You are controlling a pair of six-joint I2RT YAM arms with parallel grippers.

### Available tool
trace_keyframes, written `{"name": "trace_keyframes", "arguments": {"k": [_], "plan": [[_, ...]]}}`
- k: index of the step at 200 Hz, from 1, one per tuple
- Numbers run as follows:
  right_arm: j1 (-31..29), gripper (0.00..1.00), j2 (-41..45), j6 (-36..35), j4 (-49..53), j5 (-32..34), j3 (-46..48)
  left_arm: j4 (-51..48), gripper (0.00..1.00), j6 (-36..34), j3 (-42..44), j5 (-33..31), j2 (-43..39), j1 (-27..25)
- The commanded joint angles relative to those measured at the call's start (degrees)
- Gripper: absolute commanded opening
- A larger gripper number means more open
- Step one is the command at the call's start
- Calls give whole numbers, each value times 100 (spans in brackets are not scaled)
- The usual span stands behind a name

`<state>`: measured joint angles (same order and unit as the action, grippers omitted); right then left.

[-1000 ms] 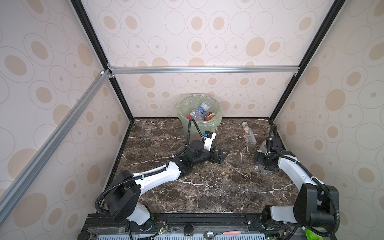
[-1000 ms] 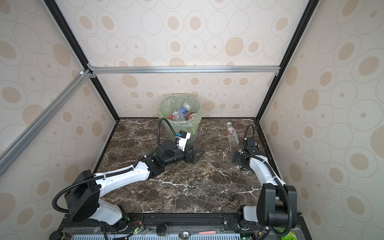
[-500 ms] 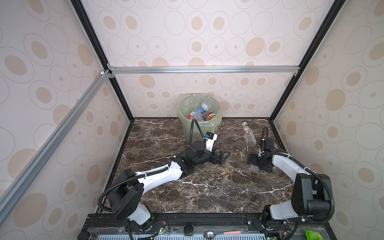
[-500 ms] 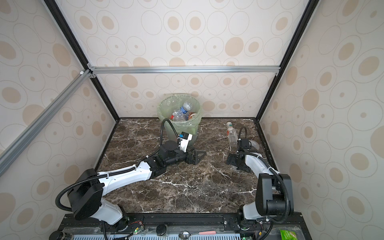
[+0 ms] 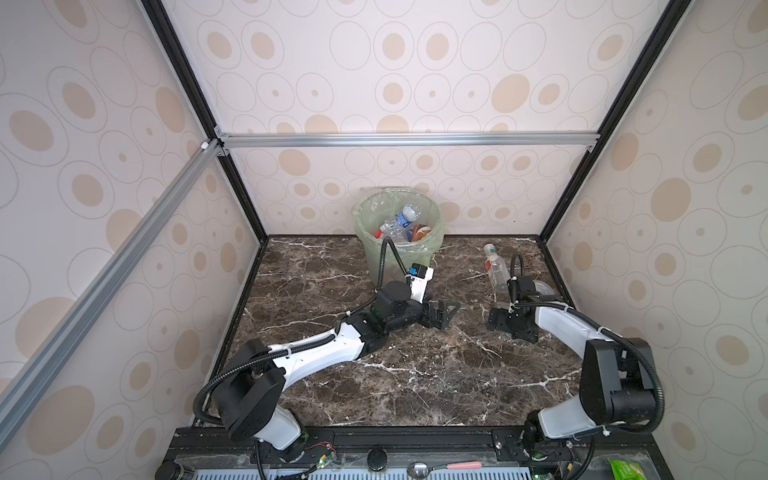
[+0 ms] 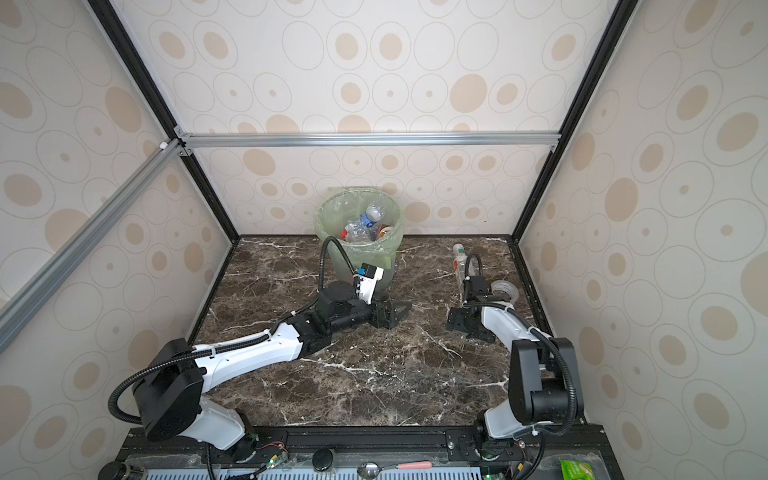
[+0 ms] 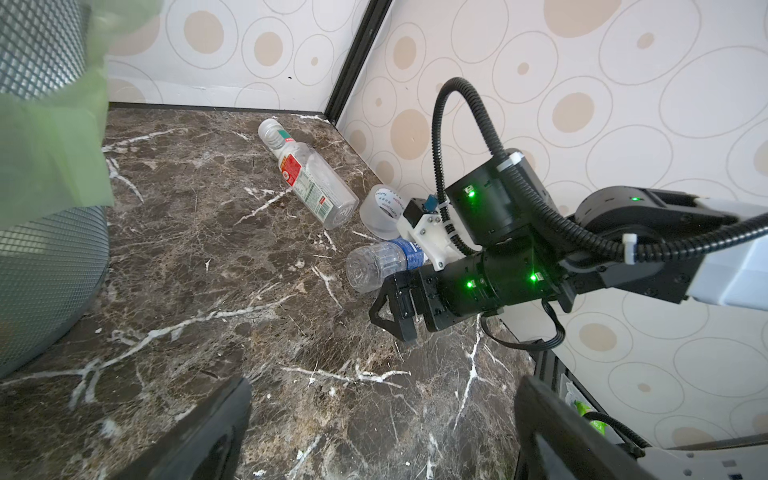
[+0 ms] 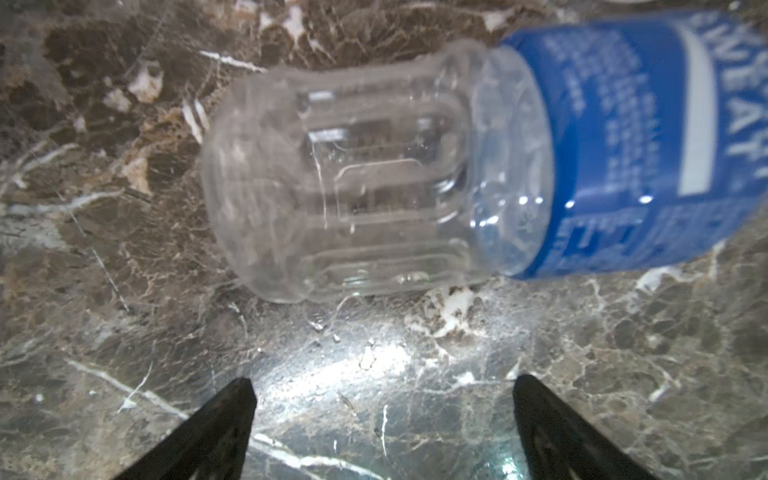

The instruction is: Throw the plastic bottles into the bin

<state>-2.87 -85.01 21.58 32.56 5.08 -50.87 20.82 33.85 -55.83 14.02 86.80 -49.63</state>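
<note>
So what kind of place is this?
Probably a lab test cell, not a home: aluminium frame bar, patterned wall panels boxing in a marble-look tabletop, left arm and right arm on a front rail.

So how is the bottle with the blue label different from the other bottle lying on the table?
The blue-label bottle has a ribbed clear body; the red-and-green-label bottle looks smooth and flat-sided. The blue-label bottle lies right in front of the open right tool, its cap end hidden; the red-and-green-label bottle lies farther from it, white cap showing. Both are clear, on their sides, and held by nothing.
</note>
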Motion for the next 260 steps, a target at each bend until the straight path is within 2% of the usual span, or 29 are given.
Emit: {"name": "trace_keyframes", "arguments": {"k": [1, 41, 63, 87, 122, 155, 169, 200, 260], "plan": [[46, 100, 465, -35, 336, 178, -224, -44, 99, -90, -188, -40, -131, -38], [339, 100, 757, -73, 275, 221, -363, -32, 99, -89, -156, -50, -111, -38], [479, 100, 506, -84, 294, 308, -579, -33, 99, -95, -138, -66, -141, -38], [698, 100, 239, -50, 118, 69, -741, -62, 99, -122, -108, -99, -176, -38], [754, 100, -314, -97, 6, 133, -1087, -76, 99, -142, -114, -102, -189, -38], [753, 100, -771, -80, 16, -259, -1281, -116, 99, -181, -110, -158, -208, -38], [711, 100, -749, 17, -134, -527, -1142, -130, 99, -194, -118, -172, -198, -39], [516, 100, -640, 143, -260, -634, -896, -127, 99, -190, -153, -167, -134, -38], [-207, 100, -569, 431, -365, -849, -775, -108, 99, -167, -140, -145, -93, -38]]}}
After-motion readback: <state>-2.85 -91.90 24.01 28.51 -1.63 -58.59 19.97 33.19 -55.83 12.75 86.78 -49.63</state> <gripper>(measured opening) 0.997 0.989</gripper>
